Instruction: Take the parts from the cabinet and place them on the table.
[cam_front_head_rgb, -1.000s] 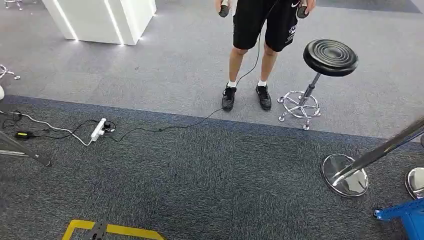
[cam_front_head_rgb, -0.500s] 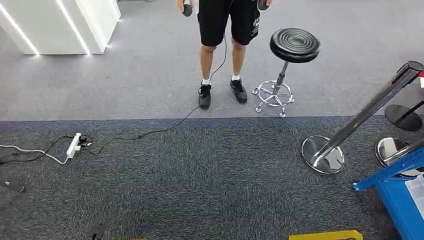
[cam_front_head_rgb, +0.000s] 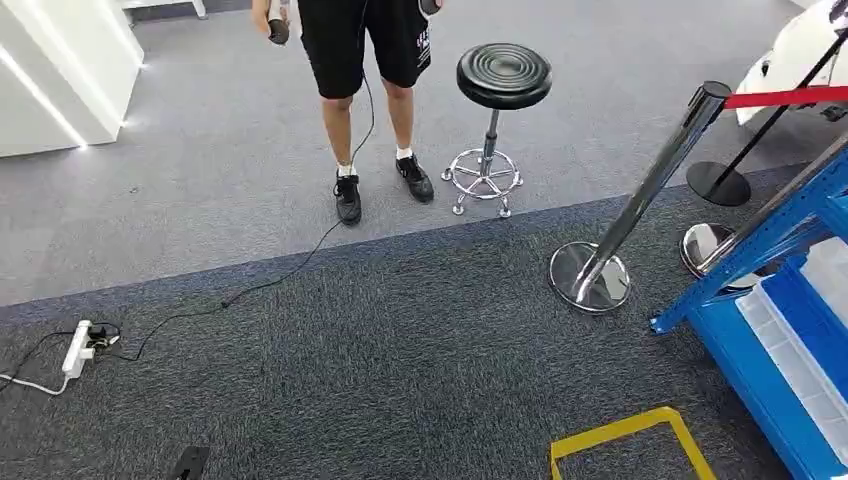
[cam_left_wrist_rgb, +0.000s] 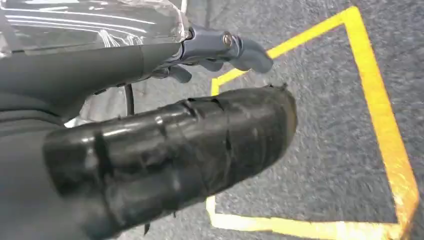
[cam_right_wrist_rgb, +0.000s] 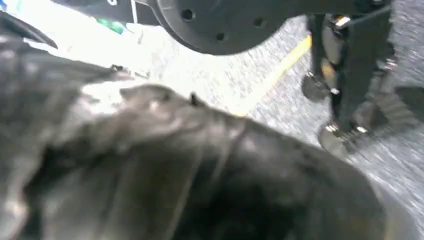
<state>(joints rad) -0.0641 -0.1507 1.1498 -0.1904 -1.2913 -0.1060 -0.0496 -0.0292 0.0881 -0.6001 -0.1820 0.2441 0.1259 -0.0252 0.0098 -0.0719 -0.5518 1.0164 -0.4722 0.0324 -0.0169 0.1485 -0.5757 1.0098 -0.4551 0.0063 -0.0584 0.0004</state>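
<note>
- One blue cabinet (cam_front_head_rgb: 770, 375) stands at the right edge of the dark carpet (cam_front_head_rgb: 400, 370), its sloped frame rising toward the far right corner of the head view.
- Two pale clear bins (cam_front_head_rgb: 800, 365) lie in rows on the cabinet's shelf; whether parts sit inside them is too small to tell.
- One left hand (cam_left_wrist_rgb: 165, 150): in the left wrist view a thick dark taped thumb lies across the middle, with lighter grey fingers (cam_left_wrist_rgb: 240, 50) stretched out beyond it, apart from the thumb. Nothing is seen held between them.
- One right hand (cam_right_wrist_rgb: 200, 170): in the right wrist view it is a blurred dark mass close to the lens; how far it is spread, and whether it holds anything, cannot be told.
- One yellow taped outline (cam_front_head_rgb: 625, 445) on the carpet near the front edge, just beside the cabinet; it is also under the left hand in the left wrist view.
- One chrome post (cam_front_head_rgb: 640, 205) leans on a round base near the cabinet, with a red belt (cam_front_head_rgb: 785, 97) at its top running toward the right edge.
- One black round stool (cam_front_head_rgb: 503, 75) on a chrome base stands on the lighter grey floor (cam_front_head_rgb: 200, 180).
- One person (cam_front_head_rgb: 365, 70) in black shorts and black shoes stands just beside the stool, holding a dark handle in each hand.
- One white power strip (cam_front_head_rgb: 78, 347) with cables lies at the left edge of the carpet.
</note>
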